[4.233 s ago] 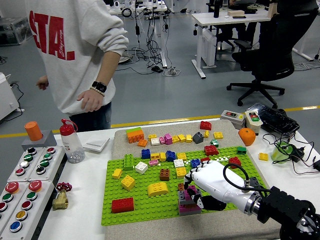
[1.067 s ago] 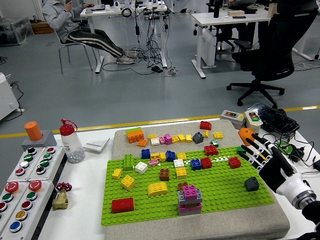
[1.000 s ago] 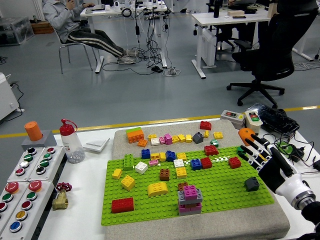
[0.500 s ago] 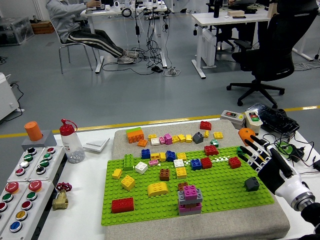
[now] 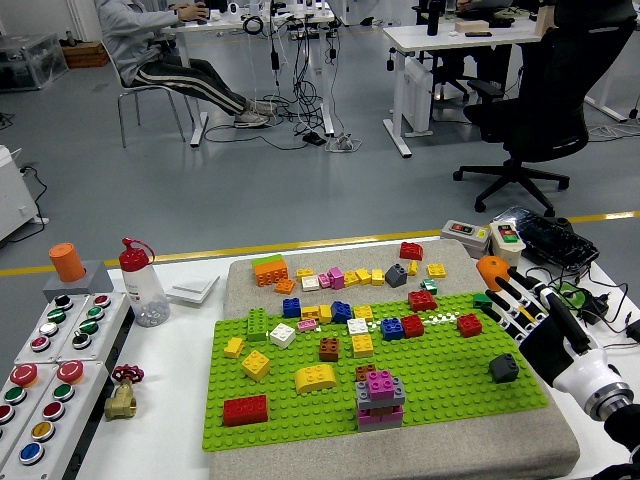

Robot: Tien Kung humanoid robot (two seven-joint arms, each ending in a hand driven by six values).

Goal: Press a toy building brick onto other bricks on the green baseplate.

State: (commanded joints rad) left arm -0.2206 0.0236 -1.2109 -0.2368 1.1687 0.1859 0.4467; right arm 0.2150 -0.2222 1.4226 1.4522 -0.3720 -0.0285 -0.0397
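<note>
At the lower right of the frame the right hand hovers off the green baseplate with fingers spread and empty, seemingly because the magenta brick already sits pressed atop the small stack lower centre.

place: robotics lab or open office | floor: grey, yellow line beyond my surface | behind it: white desks, trailing cables, black office chair, seated person | beside me: button panels
</note>
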